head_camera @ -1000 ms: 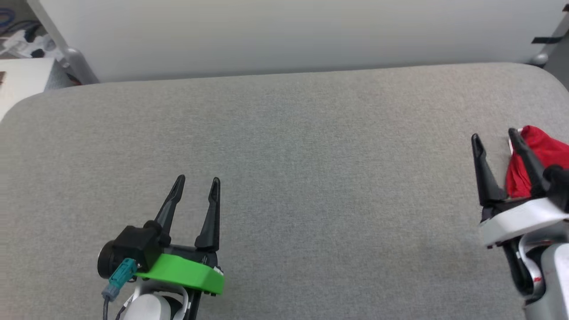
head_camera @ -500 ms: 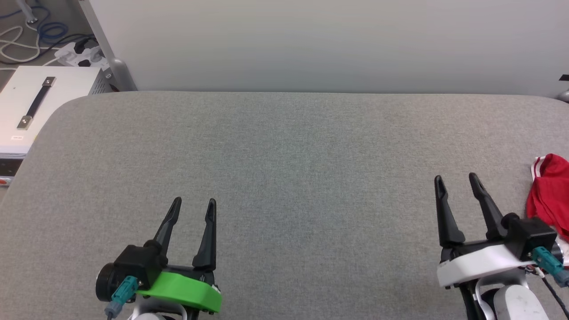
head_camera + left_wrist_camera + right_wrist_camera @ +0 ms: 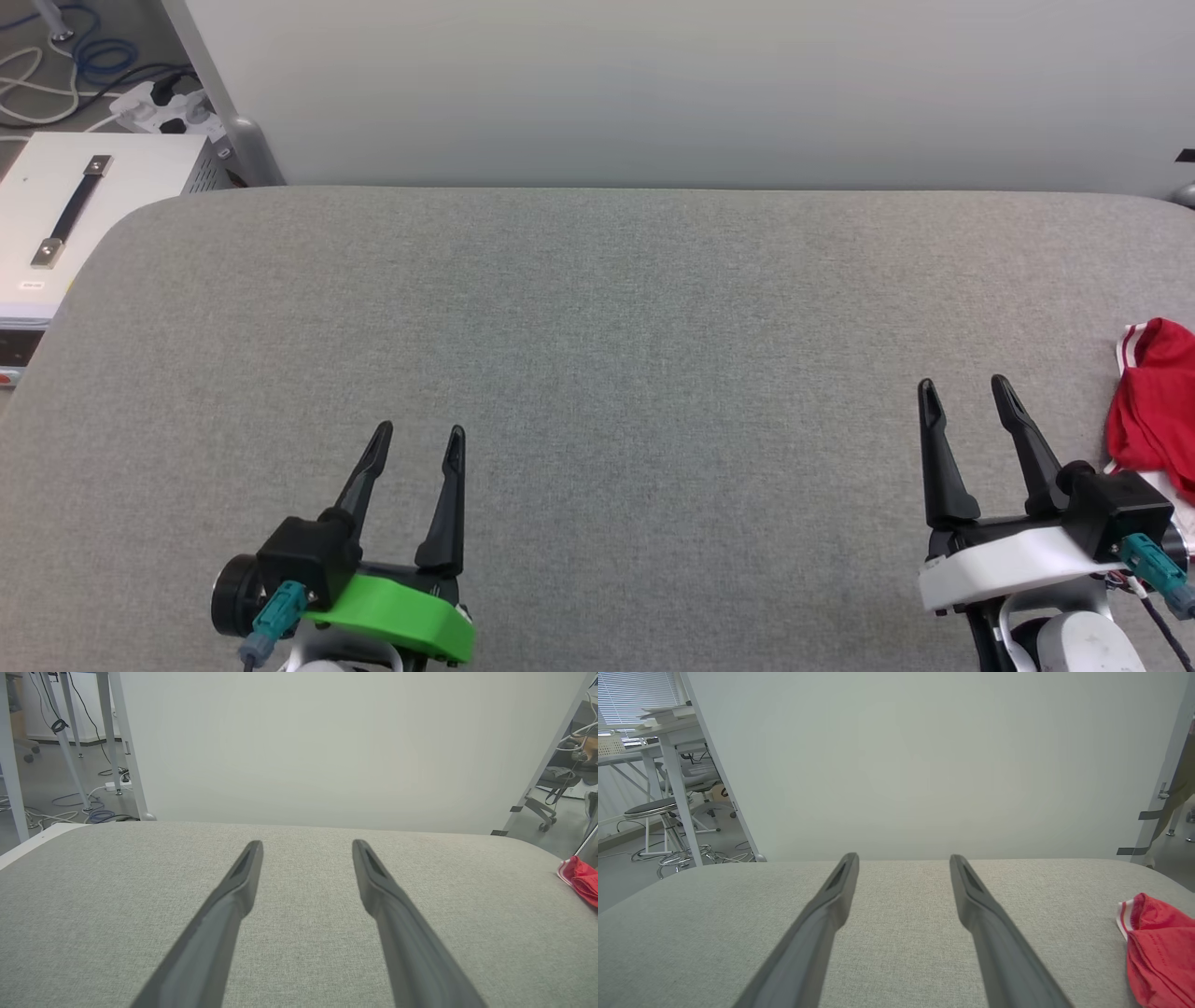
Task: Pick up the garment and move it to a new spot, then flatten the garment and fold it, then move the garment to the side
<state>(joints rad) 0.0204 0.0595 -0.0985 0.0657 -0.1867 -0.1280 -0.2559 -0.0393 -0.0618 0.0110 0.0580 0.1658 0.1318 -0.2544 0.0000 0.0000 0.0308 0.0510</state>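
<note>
The garment [image 3: 1156, 411] lies bunched at the right edge of the grey fabric-covered table [image 3: 597, 317], red with striped trim. My right gripper [image 3: 963, 385] is just beside it, fingers spread, holding nothing. My left gripper [image 3: 419, 432] is near the front edge, likewise spread and empty.

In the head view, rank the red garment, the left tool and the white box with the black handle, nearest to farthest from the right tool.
1. Red garment, close on the right tool's right side.
2. Left tool, across the grey surface to the left.
3. White box, past the surface's far left corner.
</note>
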